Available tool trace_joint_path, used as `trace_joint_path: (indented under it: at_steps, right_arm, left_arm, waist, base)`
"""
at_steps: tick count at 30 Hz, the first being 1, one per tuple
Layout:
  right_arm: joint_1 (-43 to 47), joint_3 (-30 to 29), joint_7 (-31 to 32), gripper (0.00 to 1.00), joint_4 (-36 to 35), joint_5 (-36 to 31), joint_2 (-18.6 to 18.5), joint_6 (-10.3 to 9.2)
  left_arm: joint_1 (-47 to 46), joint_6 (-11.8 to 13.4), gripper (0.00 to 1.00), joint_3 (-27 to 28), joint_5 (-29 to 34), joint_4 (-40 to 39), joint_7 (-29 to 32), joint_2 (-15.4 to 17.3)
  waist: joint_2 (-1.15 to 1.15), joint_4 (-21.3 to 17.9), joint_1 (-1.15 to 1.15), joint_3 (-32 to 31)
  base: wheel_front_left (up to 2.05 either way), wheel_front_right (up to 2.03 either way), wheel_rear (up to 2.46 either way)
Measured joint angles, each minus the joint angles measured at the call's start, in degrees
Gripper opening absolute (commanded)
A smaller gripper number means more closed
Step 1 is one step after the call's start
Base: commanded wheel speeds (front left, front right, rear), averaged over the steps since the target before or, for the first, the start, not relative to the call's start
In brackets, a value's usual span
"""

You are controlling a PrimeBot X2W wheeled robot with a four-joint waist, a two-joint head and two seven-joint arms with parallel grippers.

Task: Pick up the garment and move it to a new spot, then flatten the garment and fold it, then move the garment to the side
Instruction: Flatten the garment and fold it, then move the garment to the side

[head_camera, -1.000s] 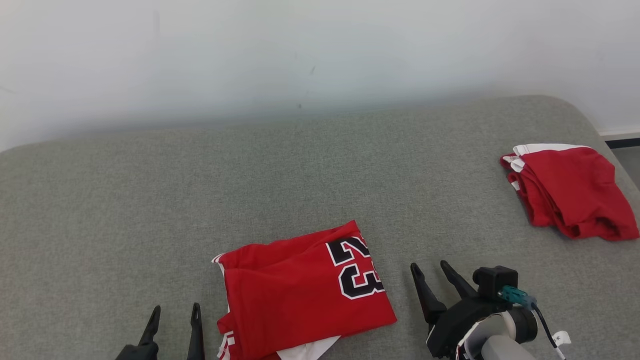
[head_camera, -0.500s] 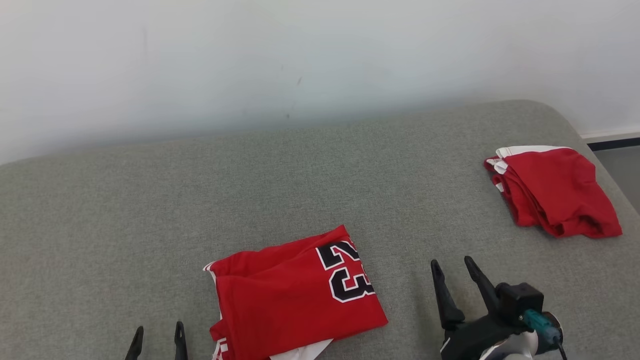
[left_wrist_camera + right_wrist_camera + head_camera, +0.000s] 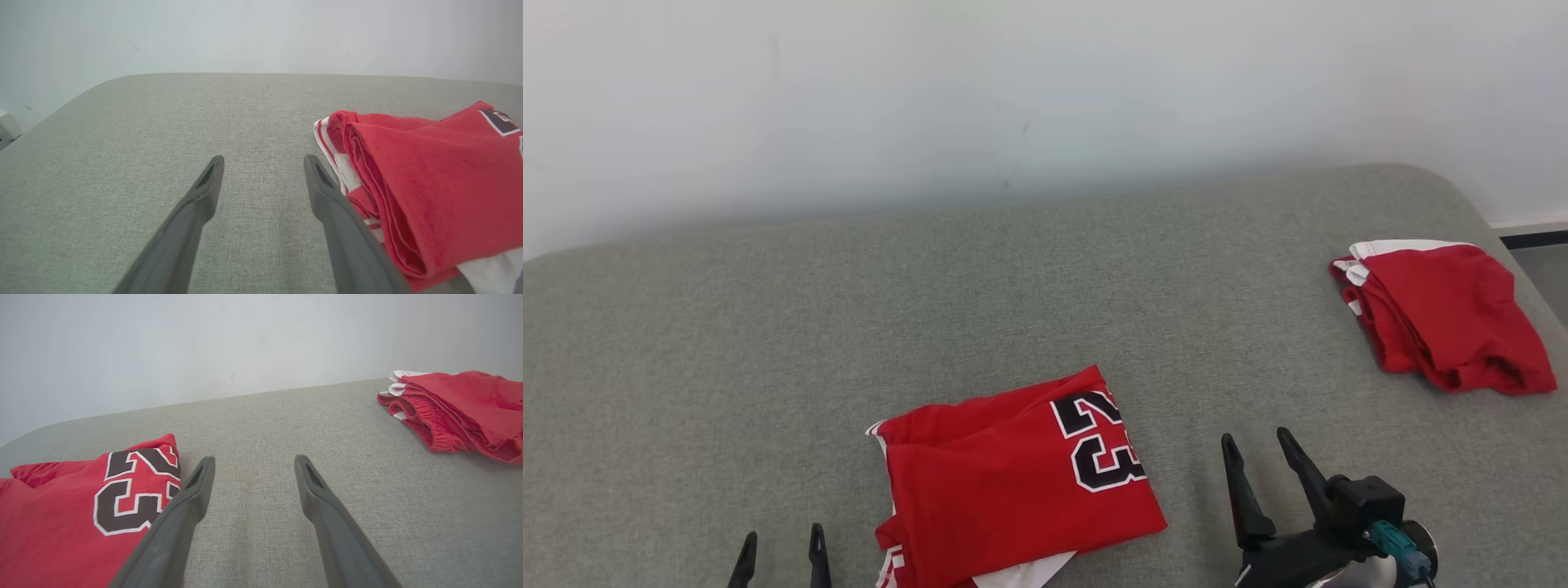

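The folded red garment (image 3: 1013, 482) is lying at the front of the grey padded surface (image 3: 768, 327), between both grippers. The left gripper (image 3: 782, 532) and right gripper (image 3: 1254, 435) are hovering released, grasping nothing, while a second red bundle (image 3: 1445, 314) is sitting far right

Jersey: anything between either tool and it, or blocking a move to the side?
Nothing visible. The jersey lies folded between the open left tool and right tool, with bare grey cushion in each gap. A second red garment sits far right, well apart.
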Motion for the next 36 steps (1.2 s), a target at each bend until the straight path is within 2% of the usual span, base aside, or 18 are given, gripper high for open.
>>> trace_joint_path:
  at_steps: [8,14,18,23,24,25,26,27,31,36]
  right_arm:
    - [-3.84,3.46,0.0,1.0,0.77,1.1,0.14,0.0]
    - [-8.58,7.23,0.01,1.0,6.05,3.02,-0.55,0.0]
    - [-12.11,9.96,4.43,1.0,11.31,5.78,-1.21,0.0]
    - [-14.91,12.77,8.54,1.0,13.18,7.68,-2.34,0.0]
    - [-15.34,13.43,9.24,0.84,13.33,8.17,-2.44,-0.01]
    - [-15.66,14.05,9.9,0.45,13.49,8.45,-2.65,-0.01]
    - [-15.93,14.37,10.14,0.29,13.56,8.81,-2.82,0.0]
    - [-16.11,14.65,10.24,0.0,13.67,9.11,-2.94,0.0]
    - [-16.47,14.85,9.23,0.0,14.1,9.8,-3.3,0.01]
    - [-16.74,11.76,5.0,0.0,15.93,9.65,-3.55,0.04]
  left_arm:
    - [-1.58,0.69,1.0,-2.94,-0.74,-0.34,0.0,-0.01]
    - [-3.58,1.44,1.0,-5.42,-2.26,-0.21,0.0,0.0]
    - [-4.65,1.92,1.0,-7.09,-2.86,-0.23,0.0,0.0]
    - [-5.69,1.82,1.0,-8.35,-3.54,0.02,0.0,0.01]
    - [-6.15,1.72,1.0,-8.55,-3.59,0.03,0.0,0.01]
    - [-6.55,1.41,1.0,-8.79,-3.63,0.05,0.0,0.0]
    - [-6.87,1.37,1.0,-8.94,-3.65,0.05,0.0,-0.01]
    - [-7.05,1.31,1.0,-9.03,-3.65,-0.03,0.0,0.0]
    - [-7.17,0.43,1.0,-9.21,-3.54,-0.12,0.0,0.01]
    - [-7.17,-0.66,1.0,-9.12,-2.49,-0.15,-0.01,0.01]
  waist:
    - [0.0,2.15,0.0,2.58]
    - [0.0,5.12,0.0,5.38]
    - [0.0,7.96,0.01,7.49]
    - [0.0,10.24,0.01,9.16]
    - [0.0,10.55,0.01,9.43]
    - [0.0,10.82,0.01,9.68]
    - [0.0,11.03,0.01,9.9]
    - [0.0,11.17,0.01,10.09]
    - [0.0,11.02,0.01,10.29]
    - [0.0,9.33,0.01,9.81]
  base:
    - [0.0,0.0,0.0]
    - [0.0,0.0,0.0]
    - [0.0,0.0,0.0]
    - [0.0,0.0,0.0]
    - [0.0,0.0,0.0]
    - [0.0,0.0,0.0]
    - [0.0,0.0,0.0]
    - [0.0,0.0,0.0]
    - [0.0,0.0,0.0]
    - [0.0,0.0,0.0]
